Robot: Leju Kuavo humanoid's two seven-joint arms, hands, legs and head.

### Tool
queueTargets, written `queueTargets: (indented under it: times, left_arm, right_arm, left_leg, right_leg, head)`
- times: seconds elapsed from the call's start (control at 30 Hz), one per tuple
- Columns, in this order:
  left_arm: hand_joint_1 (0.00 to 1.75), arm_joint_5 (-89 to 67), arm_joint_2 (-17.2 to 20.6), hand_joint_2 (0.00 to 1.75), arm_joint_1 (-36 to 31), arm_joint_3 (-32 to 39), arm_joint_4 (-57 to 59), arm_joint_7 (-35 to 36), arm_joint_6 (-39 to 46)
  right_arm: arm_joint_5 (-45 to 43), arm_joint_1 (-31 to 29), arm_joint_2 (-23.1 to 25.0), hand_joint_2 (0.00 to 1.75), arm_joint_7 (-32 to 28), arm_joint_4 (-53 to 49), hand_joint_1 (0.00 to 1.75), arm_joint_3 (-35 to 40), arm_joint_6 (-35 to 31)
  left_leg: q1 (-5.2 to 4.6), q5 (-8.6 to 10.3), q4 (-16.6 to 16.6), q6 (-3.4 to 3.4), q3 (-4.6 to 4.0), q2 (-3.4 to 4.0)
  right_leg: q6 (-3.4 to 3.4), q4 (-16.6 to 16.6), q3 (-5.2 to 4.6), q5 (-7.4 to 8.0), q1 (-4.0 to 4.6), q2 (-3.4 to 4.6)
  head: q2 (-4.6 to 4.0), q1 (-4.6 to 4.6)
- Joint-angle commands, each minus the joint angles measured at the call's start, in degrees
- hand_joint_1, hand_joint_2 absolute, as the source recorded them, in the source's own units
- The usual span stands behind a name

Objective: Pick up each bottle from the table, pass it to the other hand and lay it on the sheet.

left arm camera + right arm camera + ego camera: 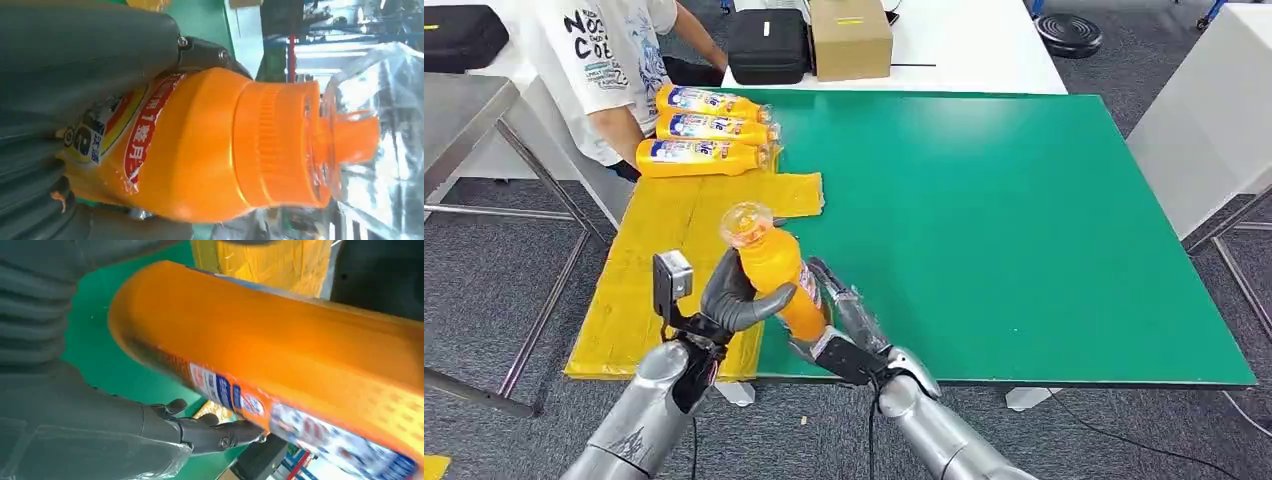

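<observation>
Left hand (736, 300) alone grips a glossy orange bottle (776, 272) above the table's (1024, 220) near edge, beside the yellow sheet (664, 240).

Orange bottle (776, 275): clear cap toward 11 o'clock, tilted, held above my table's near edge. Three yellow bottles (704, 130): lying side by side, caps toward 3 o'clock, on yellow sheet (639, 290).

— Where is there room to pass?
— The green table (1024, 220) lies bare to the right.
— And obstacles?
— Three laid bottles (709, 130) crowd the yellow sheet's (654, 260) far end, a person's arm (619, 130) touching them; its near part lies open.
</observation>
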Motion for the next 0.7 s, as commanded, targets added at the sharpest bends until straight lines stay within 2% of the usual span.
queueTargets:
  times: [0.03,0.17,0.3,0.37,0.43,0.5,0.6,0.7]
  left_arm:
    - [1.75,-16.76,1.19,1.75,-8.46,3.4,11.26,-2.03,19.87]
    - [1.75,-29.6,3.66,1.75,-11.65,5.13,17.68,-1.74,31.42]
    - [1.75,-30.78,4.43,1.75,-12.7,6.4,19.1,-1.98,31.18]
    - [1.75,-37.54,5.22,1.75,-13.65,4.96,20.47,-0.04,37.49]
    - [1.75,-45.65,7.73,1.75,-16.43,3.68,23.14,2.57,39.89]
    - [1.75,-52.56,9.81,1.75,-18.26,1.13,24.62,5.34,37.93]
    - [1.75,-62.92,12.76,1.75,-21.26,-5.18,28.03,8.39,27.63]
    - [1.75,-62.98,13.08,1.75,-21.74,-4.92,28.67,8.2,27.15]
  right_arm:
    - [-1.52,2.11,-3.31,0.0,0.02,-11.16,0.0,-3.16,1.7]
    - [-1.48,6.76,-6.44,0.0,0.02,-20.2,0.0,-3.32,0.81]
    - [-1.19,7.54,-6.78,0.0,0.02,-21.54,0.0,-3.73,1.32]
    - [-1.33,7.88,-6.85,0.0,0.02,-22.91,0.0,-3.95,1.51]
    - [-1.79,8.57,-7.56,0.0,0.02,-25.11,0.0,-4.79,2.25]
    - [-1.65,9.36,-7.94,0.0,0.02,-26.3,0.0,-6.04,2.93]
    - [-2.26,11.53,-9.02,0.0,0.02,-28.66,0.0,-7.98,3.92]
    - [-2.58,11.88,-9.55,0.0,0.02,-29.24,0.0,-7.98,4.04]
  left_leg:
    - [0.01,-0.01,-0.01,-0.04,0.06,-0.04]
    - [0.05,-0.05,-0.03,-0.08,0.24,-0.15]
    - [0.03,-0.06,-0.01,-0.06,0.17,-0.02]
    - [0.04,-0.1,0.02,-0.08,0.24,-0.03]
    - [0.02,-0.01,0.0,-0.05,0.08,-0.06]
    - [0.05,-0.06,0.04,-0.08,0.13,-0.04]
    - [0.05,-0.04,0.02,-0.07,0.13,-0.05]
    - [0.05,-0.04,0.01,-0.07,0.16,-0.1]
  right_leg:
    - [-0.04,0.01,0.07,-0.04,0.01,-0.06]
    - [-0.07,-0.03,0.28,-0.11,0.06,-0.19]
    - [-0.05,-0.01,0.18,-0.07,0.04,-0.04]
    - [-0.07,0.02,0.25,-0.13,0.05,-0.07]
    - [-0.05,0.0,0.09,-0.05,0.03,-0.08]
    - [-0.07,0.04,0.15,-0.08,0.06,-0.06]
    - [-0.07,0.02,0.15,-0.07,0.06,-0.08]
    - [-0.06,0.01,0.18,-0.09,0.06,-0.13]
  head:
    - [0.0,-0.02]
    - [0.0,0.0]
    - [0.0,0.0]
    - [0.0,-0.02]
    - [0.0,-0.02]
    - [0.0,0.0]
    - [0.0,0.0]
    - [0.0,0.0]
